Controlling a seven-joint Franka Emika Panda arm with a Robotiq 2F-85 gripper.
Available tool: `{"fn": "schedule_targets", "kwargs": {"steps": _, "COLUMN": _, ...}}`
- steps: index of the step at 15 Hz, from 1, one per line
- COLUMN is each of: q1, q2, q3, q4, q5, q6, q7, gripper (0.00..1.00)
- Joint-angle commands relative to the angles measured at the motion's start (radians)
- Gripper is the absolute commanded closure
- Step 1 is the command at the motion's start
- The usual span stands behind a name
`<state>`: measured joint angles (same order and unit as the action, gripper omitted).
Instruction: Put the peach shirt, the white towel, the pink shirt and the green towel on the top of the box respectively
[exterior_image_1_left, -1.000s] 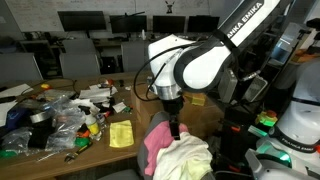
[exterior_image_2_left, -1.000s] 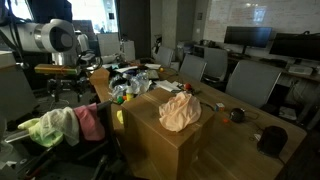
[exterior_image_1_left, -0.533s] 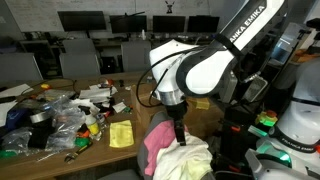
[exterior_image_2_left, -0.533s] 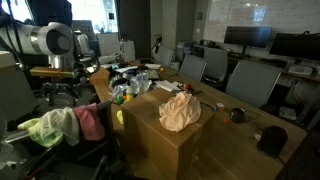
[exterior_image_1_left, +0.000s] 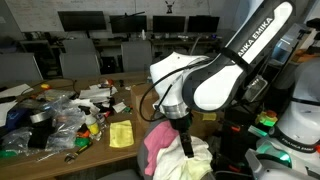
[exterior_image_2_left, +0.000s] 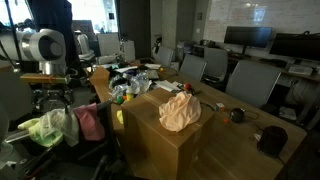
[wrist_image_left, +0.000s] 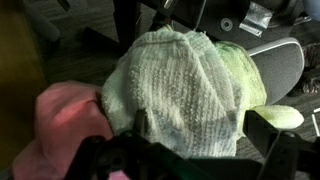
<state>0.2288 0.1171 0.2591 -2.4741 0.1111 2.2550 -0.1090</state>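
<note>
The peach shirt (exterior_image_2_left: 180, 110) lies crumpled on top of the cardboard box (exterior_image_2_left: 165, 152). The white towel (wrist_image_left: 180, 85), the pink shirt (wrist_image_left: 65, 115) and the green towel (wrist_image_left: 258, 88) are piled on a chair. In an exterior view the white towel (exterior_image_1_left: 192, 160) lies next to the pink shirt (exterior_image_1_left: 157, 140). In an exterior view the pile shows as green towel (exterior_image_2_left: 36, 130), white towel (exterior_image_2_left: 62, 122) and pink shirt (exterior_image_2_left: 90, 122). My gripper (wrist_image_left: 200, 135) is open, its fingers on either side of the white towel, right above it (exterior_image_1_left: 186, 146).
A cluttered table (exterior_image_1_left: 60, 150) holds bags, small items and a yellow cloth (exterior_image_1_left: 121, 134). Office chairs (exterior_image_2_left: 250, 82) and monitors (exterior_image_1_left: 85, 20) stand around. The chair's backrest (wrist_image_left: 280, 65) is just beyond the pile.
The arm has come down and moved toward the chair, bringing the open gripper onto the white towel. The clothes have not moved.
</note>
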Motion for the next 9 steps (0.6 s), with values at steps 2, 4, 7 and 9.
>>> {"fn": "schedule_targets", "kwargs": {"steps": 2, "q1": 0.013, "q2": 0.003, "q3": 0.010, "q4": 0.002, "q5": 0.008, "q6": 0.036, "q7": -0.003, "gripper": 0.00}}
{"fn": "schedule_targets", "kwargs": {"steps": 4, "q1": 0.011, "q2": 0.002, "q3": 0.009, "q4": -0.002, "q5": 0.010, "q6": 0.049, "q7": -0.010, "gripper": 0.00}}
{"fn": "schedule_targets", "kwargs": {"steps": 7, "q1": 0.008, "q2": 0.004, "q3": 0.005, "q4": -0.005, "q5": 0.001, "q6": 0.065, "q7": -0.008, "gripper": 0.00}}
{"fn": "schedule_targets", "kwargs": {"steps": 9, "q1": 0.007, "q2": 0.004, "q3": 0.003, "q4": -0.007, "q5": -0.004, "q6": 0.075, "q7": -0.006, "gripper": 0.00}}
